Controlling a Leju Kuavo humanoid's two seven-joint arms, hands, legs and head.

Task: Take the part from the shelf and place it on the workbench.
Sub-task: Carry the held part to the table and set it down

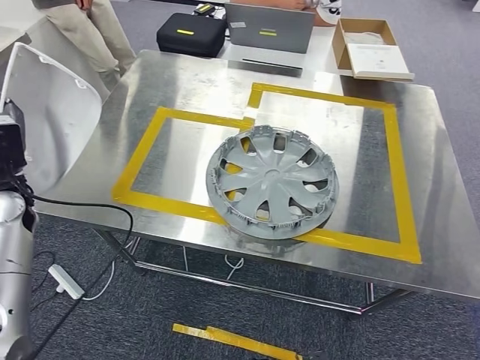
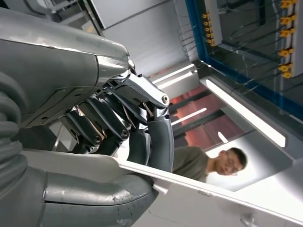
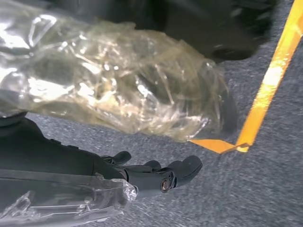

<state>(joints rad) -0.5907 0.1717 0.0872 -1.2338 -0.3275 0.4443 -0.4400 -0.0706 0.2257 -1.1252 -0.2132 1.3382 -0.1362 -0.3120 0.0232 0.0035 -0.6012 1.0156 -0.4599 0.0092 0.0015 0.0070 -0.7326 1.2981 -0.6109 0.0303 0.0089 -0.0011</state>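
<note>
White Panel Held Beside the Counter

White part [image 2: 200, 198] sits clamped in my left robot hand [image 2: 118, 127], fingers curled over its edge, beside the steel counter [image 1: 169, 82] bearing a grey hubcap [image 1: 273, 181]. My right robot hand [image 3: 157, 172] hangs unclenched above carpet.

A grey hubcap [image 1: 273, 182] is lying across yellow tape squares [image 1: 396, 172]. Beyond the far edge, a black case [image 1: 191, 34], a grey laptop [image 1: 269, 28] and an open cardboard box [image 1: 370, 49] are sitting. A person [image 2: 200, 162] is standing nearby.
</note>
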